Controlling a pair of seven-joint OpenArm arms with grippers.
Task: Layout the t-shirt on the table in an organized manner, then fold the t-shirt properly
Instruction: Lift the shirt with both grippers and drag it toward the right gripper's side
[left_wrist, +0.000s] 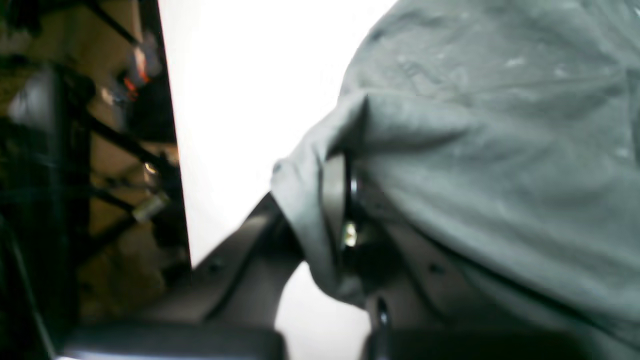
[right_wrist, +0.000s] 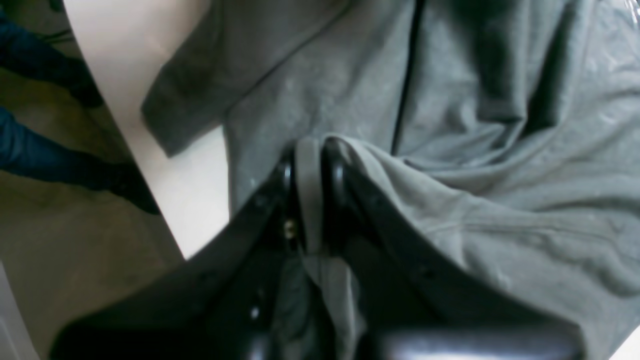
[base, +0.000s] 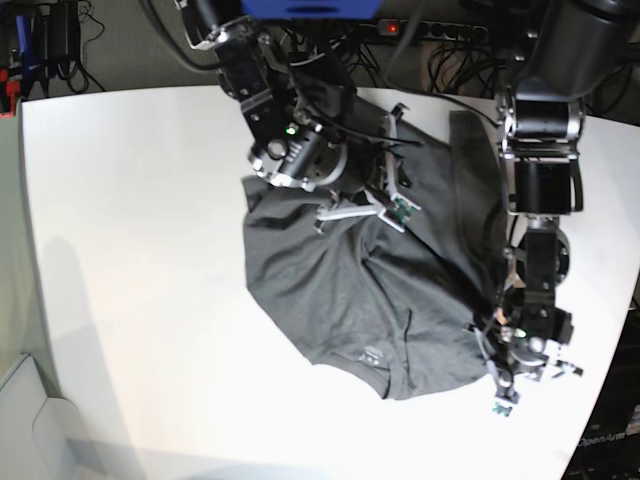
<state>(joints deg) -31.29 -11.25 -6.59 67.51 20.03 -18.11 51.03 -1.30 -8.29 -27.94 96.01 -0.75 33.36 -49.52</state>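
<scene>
**Both arms pinching the t-shirt, cloth bunched on the desk**

From my base view I see the t-shirt (base: 350, 290) lying rumpled on the white desk (base: 140, 250), toward the side nearer the arms' mounts and close to the desk edge. It is not flat: folds run across the body, and the collar with its small label (base: 370, 355) sits near the lower edge of the heap in that view.

My right gripper (right_wrist: 310, 150) has its jaws pressed together on a fold of the grey cloth; the right wrist camera shows a strip of fabric squeezed between the two dark fingers (right_wrist: 336, 172) and hanging down behind them. One sleeve (right_wrist: 180, 115) lies spread on the desk just beyond it.

My left gripper (left_wrist: 345, 200) is also clamped on the shirt. The left wrist picture is blurred, but cloth wraps over and around the jaws, gathered at an edge of the garment, with bare desk beside it. In the base view this gripper sits at the shirt's corner near the desk's edge.
</scene>
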